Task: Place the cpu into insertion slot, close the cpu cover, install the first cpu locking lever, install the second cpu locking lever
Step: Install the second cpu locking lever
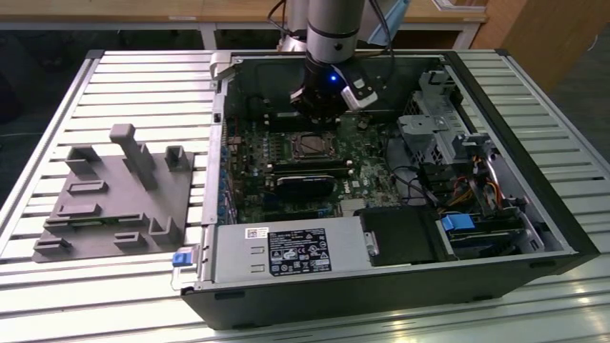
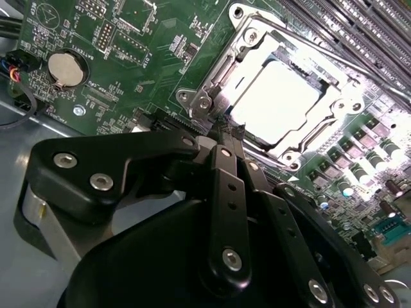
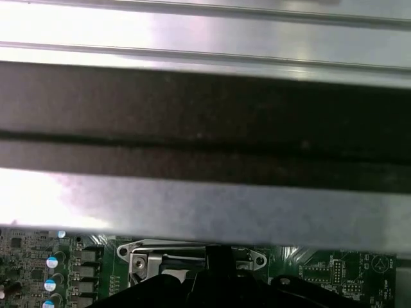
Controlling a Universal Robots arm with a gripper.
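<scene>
The cpu (image 2: 276,96) lies flat in the insertion slot (image 1: 298,145) on the green board, its silver top bright. The cpu cover (image 2: 253,38), a thin silver frame, lies down around it. My gripper (image 2: 225,131) hangs over the slot's far edge with its black fingers drawn together, tips at the slot's metal corner bracket (image 2: 196,99). Nothing is pinched between the tips. In the exterior view the gripper (image 1: 321,120) sits just behind the cpu (image 1: 313,146). A thin lever (image 2: 221,67) runs along one side of the frame.
The open computer case (image 1: 562,236) lies on a slatted table. The black fan housing (image 1: 305,187) and memory slots (image 1: 307,168) sit in front of the slot. The power supply box (image 1: 286,251) is nearer still. A drive cage (image 1: 429,128) stands at the exterior view's right, a grey fixture (image 1: 119,200) at its left.
</scene>
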